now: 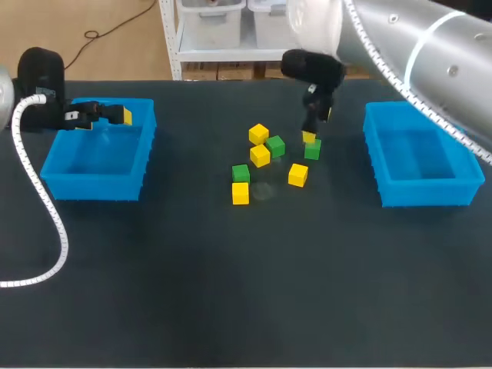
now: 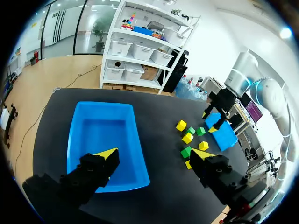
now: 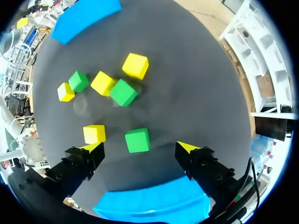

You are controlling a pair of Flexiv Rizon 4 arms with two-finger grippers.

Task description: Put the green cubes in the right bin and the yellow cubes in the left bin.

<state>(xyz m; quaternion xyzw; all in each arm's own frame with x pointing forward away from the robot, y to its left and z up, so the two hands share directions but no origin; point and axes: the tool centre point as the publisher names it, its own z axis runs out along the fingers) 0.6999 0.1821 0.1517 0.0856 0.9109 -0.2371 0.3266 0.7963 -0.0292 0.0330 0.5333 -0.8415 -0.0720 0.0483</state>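
On the tabletop [image 1: 231, 292] you have all seven cubes loose in one cluster between the bins: four yellow cubes [image 1: 259, 134] and three green cubes [image 1: 275, 146]. Nothing is sorted yet, as far as the views show. The left bin [image 1: 96, 188] shows a bare blue floor in the left wrist view, and the right bin [image 1: 423, 192] looks just as bare in the head view. Count it as barely begun: zero of seven placed.

The right pincer [image 1: 310, 127] hangs over the cluster's right end with its fingers spread wide. One green cube [image 3: 137, 140] lies between them, touched by neither. Nothing is gripped. Your step in hand looks like the first green pick; that cube then goes to the right bin, well apart from the cluster.

The left pincer [image 2: 155, 156] sits over the left bin's back edge, fingers apart, holding nothing. The yellow there in the head view is its fingertips [image 1: 127, 117], not a cube.

Left to do: three greens to the right bin, four yellows to the left bin. Two yellows and a green crowd together mid-cluster, so expect tight picks there.
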